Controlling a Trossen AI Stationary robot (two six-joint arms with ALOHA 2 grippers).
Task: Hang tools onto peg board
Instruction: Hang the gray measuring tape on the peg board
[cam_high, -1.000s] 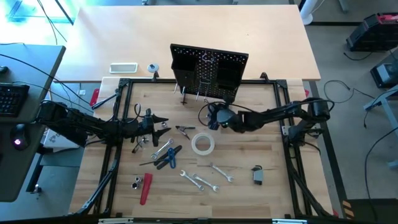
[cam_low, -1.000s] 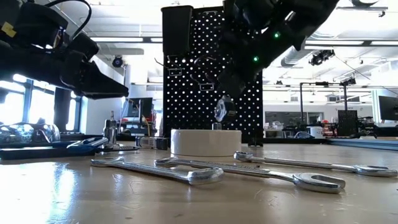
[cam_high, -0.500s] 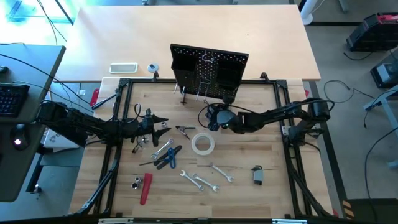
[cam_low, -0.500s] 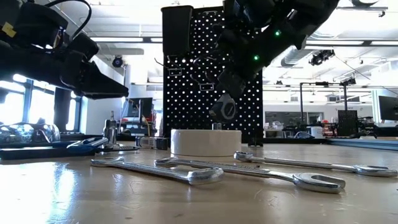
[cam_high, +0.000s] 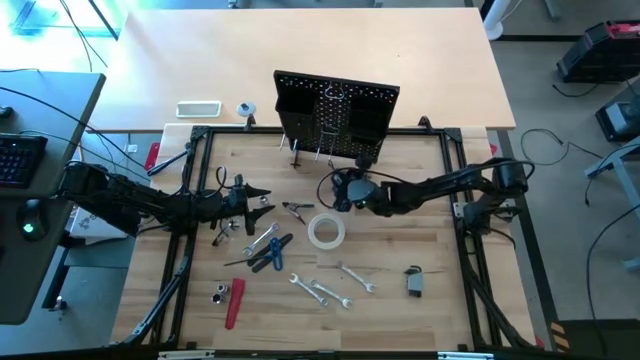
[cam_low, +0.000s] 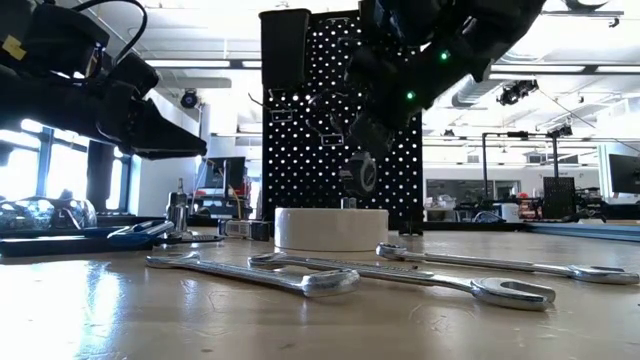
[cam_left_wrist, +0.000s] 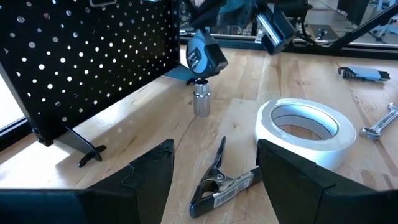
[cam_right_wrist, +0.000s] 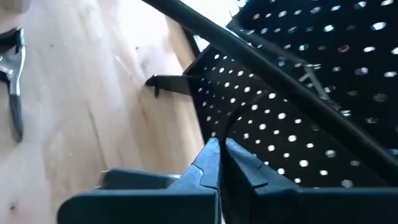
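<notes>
- Two arms reach over the bench; the right gripper hangs just in front of the peg board, its jaws shut above the wood
- The peg board stands upright at the far edge of the bench; a small metal socket stands on the wood below the right arm
- The left gripper hovers over the left half of the bench, jaws spread wide and holding nothing; a spring clamp lies just ahead of it
- The white tape roll lies flat mid-bench; blue-handled pliers, a red-handled tool and silver wrenches lie on the wood nearer the front
</notes>
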